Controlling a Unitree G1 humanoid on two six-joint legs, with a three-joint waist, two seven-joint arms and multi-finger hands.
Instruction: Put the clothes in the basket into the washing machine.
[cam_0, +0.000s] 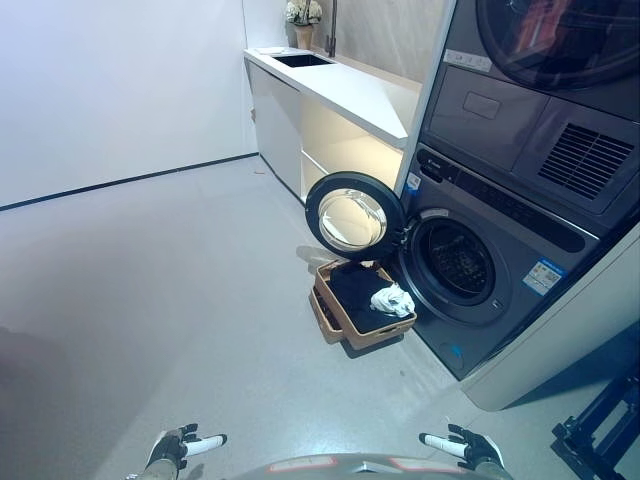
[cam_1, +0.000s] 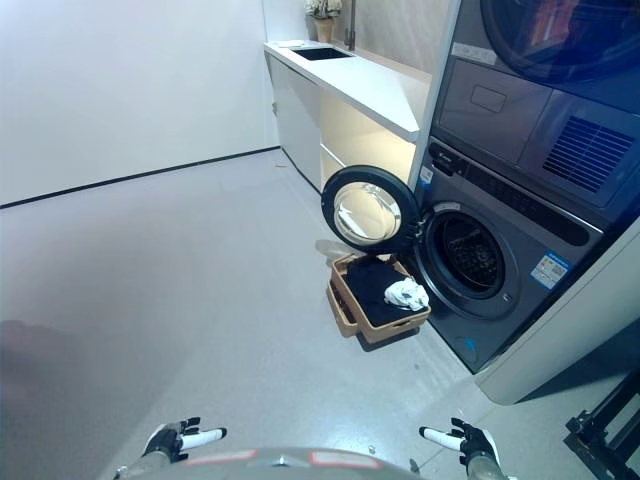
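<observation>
Both hands, left hand (cam_0: 180, 444) at seven o'clock and right hand (cam_0: 462, 445) at five, hang empty with fingers spread. Nothing is loaded yet: dark clothes (cam_0: 355, 291) and a white garment (cam_0: 391, 299) lie in the basket (cam_0: 328, 318) at five o'clock, near the centre, beside the washing machine (cam_0: 500, 270), its door (cam_0: 352, 217) open.

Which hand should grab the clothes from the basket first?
Probably the right hand: the basket and open washing machine lie to the robot's right. Both it and the left hand remain far away.
</observation>
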